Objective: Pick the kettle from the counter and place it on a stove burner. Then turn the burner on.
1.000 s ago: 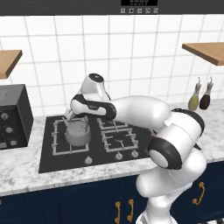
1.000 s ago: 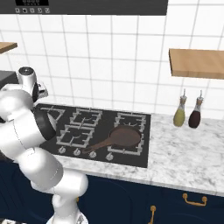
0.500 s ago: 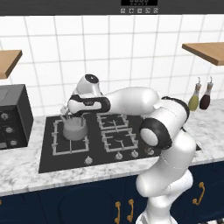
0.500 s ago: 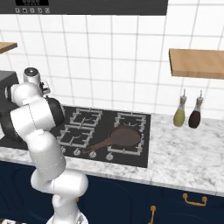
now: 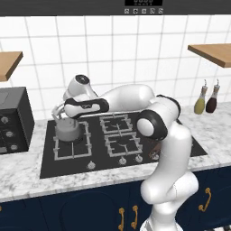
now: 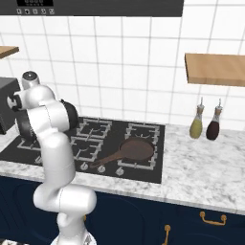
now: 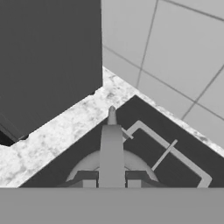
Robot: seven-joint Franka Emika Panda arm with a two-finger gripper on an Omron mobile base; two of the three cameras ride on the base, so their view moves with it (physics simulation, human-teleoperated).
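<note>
The small grey kettle [image 5: 68, 131] stands low over the wide left stove burner [image 5: 72, 147] of the black cooktop; whether it rests on the grate I cannot tell. My gripper [image 5: 60, 113] reaches in from the right and is shut on the kettle's arched handle. In the hand view the handle [image 7: 111, 146] runs up between my two fingertips [image 7: 89, 181], with the gripper [image 7: 111, 183] over the kettle's rounded body [image 7: 94, 164] and the burner grate [image 7: 175, 153] beyond it. The white marble counter [image 5: 27, 177] surrounds the cooktop.
A dark toaster oven [image 5: 11, 119] stands just left of the cooktop, close to the kettle. A brown long-handled pan [image 6: 134, 150] lies on the right burner. Knobs [image 5: 122, 161] line the cooktop's front edge. Two bottles [image 5: 205, 100] stand at the back right under a wooden shelf [image 5: 212, 52].
The arm has swung left, carrying the kettle a little further left over the big burner. The gripper has stayed shut on the handle.
</note>
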